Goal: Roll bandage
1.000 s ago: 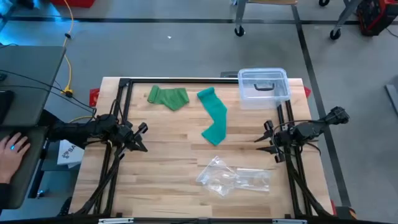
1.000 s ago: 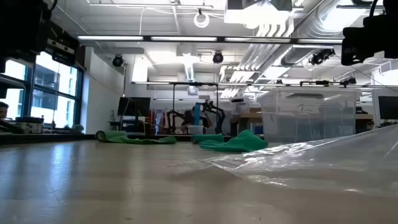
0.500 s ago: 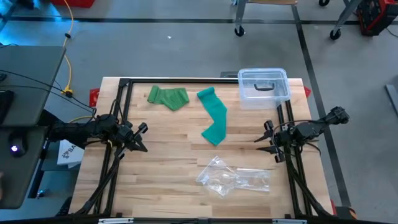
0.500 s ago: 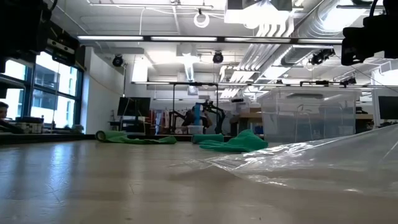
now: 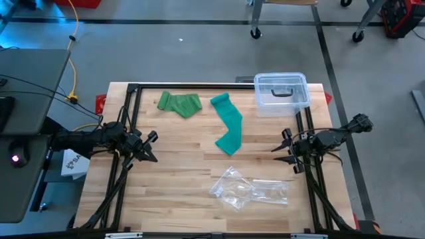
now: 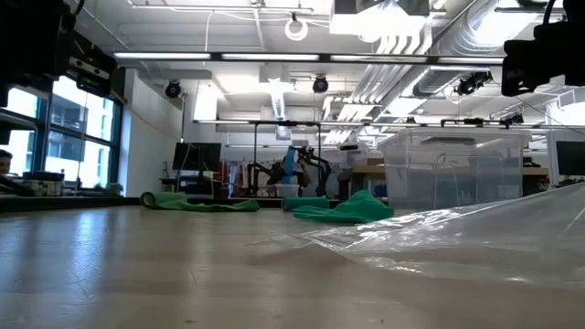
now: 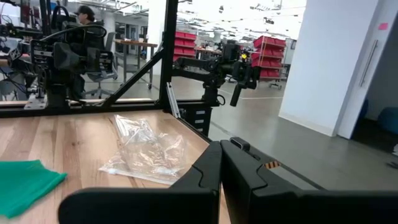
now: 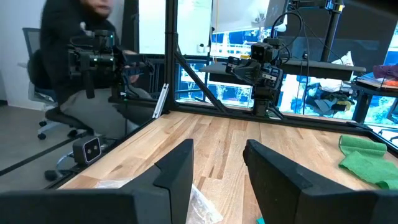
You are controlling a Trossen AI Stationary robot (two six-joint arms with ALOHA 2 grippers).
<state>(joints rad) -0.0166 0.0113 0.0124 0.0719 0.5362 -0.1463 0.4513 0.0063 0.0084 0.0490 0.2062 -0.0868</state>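
Bare table [image 5: 179, 159] between bandages [image 5: 229, 126]; bag [image 5: 249, 188]

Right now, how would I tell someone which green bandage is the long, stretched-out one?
Start at the clear lidded plastic box at the table's far right corner. Just left of it lies the teal-green bandage, a long strip running toward the table's middle. Its neighbour, the grass-green bandage farther left, is short and bunched.

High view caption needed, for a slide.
Two green bandages lie unrolled; left gripper and right gripper wait at the table's sides.
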